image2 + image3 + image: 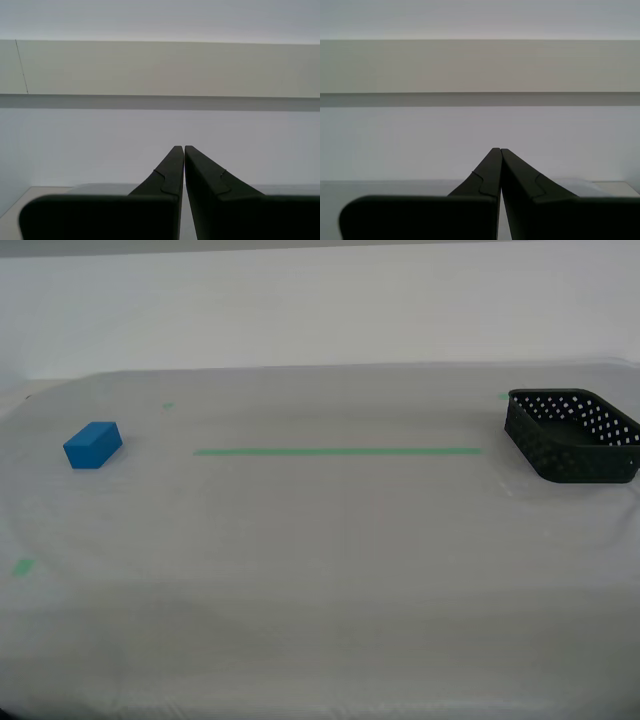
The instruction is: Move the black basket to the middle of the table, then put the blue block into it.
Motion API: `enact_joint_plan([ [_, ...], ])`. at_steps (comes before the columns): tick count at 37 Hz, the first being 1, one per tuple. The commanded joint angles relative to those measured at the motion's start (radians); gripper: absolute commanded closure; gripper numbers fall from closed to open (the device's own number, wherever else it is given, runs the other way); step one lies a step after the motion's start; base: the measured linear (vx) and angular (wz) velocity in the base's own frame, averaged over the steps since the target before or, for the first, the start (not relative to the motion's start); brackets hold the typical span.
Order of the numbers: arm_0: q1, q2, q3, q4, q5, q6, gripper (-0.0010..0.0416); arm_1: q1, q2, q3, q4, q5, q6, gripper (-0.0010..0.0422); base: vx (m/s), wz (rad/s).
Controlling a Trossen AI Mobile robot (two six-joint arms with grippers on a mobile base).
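The black basket (572, 436) stands empty at the exterior view's far right, on the table (320, 570). The blue block (92, 445) lies at the exterior view's left, far from the basket. Neither arm shows in the exterior view. My first gripper (496, 150) is shut with its fingertips touching and holds nothing; it faces a pale wall. My second gripper (180, 147) is likewise shut and empty, pointed at the same wall. Neither wrist view shows the basket or the block.
A long green tape line (337, 451) runs across the table between block and basket. Small green tape marks (22, 566) sit near the exterior view's left edge and behind the block. A pale wall stands behind the table.
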Motion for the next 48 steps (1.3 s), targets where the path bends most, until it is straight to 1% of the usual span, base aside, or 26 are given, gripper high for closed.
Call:
enact_joint_plan([
  [1, 0.000, 0.000, 0.001, 0.003, -0.001, -0.003, 0.0406, 0.000, 0.000, 0.000, 0.006, -0.001, 0.002, 0.0412, 0.000, 0.000],
  [11, 0.000, 0.000, 0.001, 0.003, -0.001, -0.004, 0.0406, 0.000, 0.000, 0.000, 0.006, -0.001, 0.002, 0.0412, 0.000, 0.000],
  [16, 0.000, 0.000, 0.001, 0.003, -0.001, -0.014, 0.0406, 0.000, 0.000, 0.000, 0.006, -0.001, 0.002, 0.0412, 0.000, 0.000],
  [29, 0.000, 0.000, 0.001, -0.003, 0.000, -0.019, 0.0406, 0.000, 0.000, 0.000, 0.006, -0.001, 0.002, 0.0412, 0.000, 0.000],
  [45, 0.000, 0.000, 0.001, -0.074, 0.000, -0.018, 0.0406, 0.000, 0.000, 0.000, 0.006, -0.001, 0.002, 0.0412, 0.000, 0.000],
  [48, 0.000, 0.000, 0.019, -0.124, 0.000, -0.018, 0.0406, 0.000, 0.000, 0.000, 0.006, -0.001, 0.002, 0.0412, 0.000, 0.000],
])
